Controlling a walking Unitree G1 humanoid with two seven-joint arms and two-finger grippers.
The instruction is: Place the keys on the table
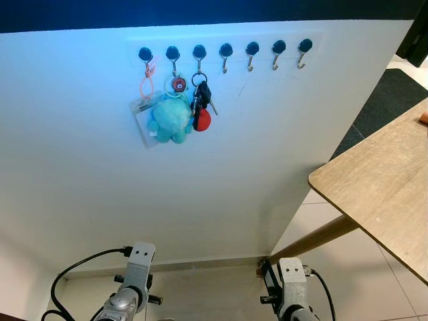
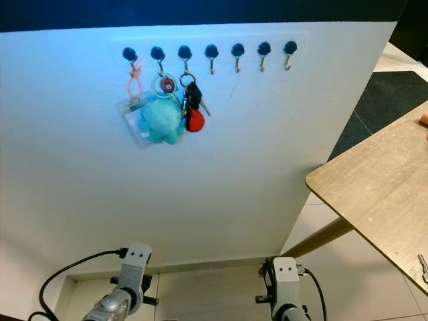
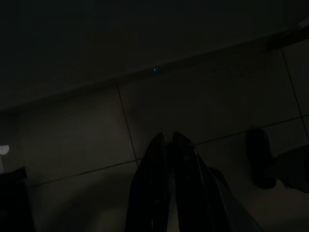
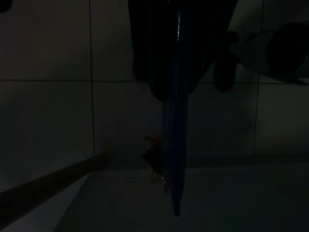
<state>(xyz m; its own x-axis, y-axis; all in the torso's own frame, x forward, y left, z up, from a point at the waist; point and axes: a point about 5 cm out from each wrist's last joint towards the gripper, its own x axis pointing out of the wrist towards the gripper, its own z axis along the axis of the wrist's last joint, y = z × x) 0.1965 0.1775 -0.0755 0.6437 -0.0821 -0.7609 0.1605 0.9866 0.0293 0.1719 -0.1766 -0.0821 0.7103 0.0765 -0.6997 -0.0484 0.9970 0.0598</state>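
Black-headed keys (image 1: 202, 97), red fob, hanging on hook (image 1: 198, 53).

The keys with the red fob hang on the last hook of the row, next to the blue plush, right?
Not the last hook. In the left eye view the keys hang on the third hook from the robot's left, next to the blue plush.

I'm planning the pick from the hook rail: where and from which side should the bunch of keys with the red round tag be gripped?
Probably grip the bunch of dark keys with the red round tag around its middle, just below the ring, coming straight from the front. It hangs free from the third black wall hook, against the fluffy teal plush charm on its left, so lift upward to unhook.
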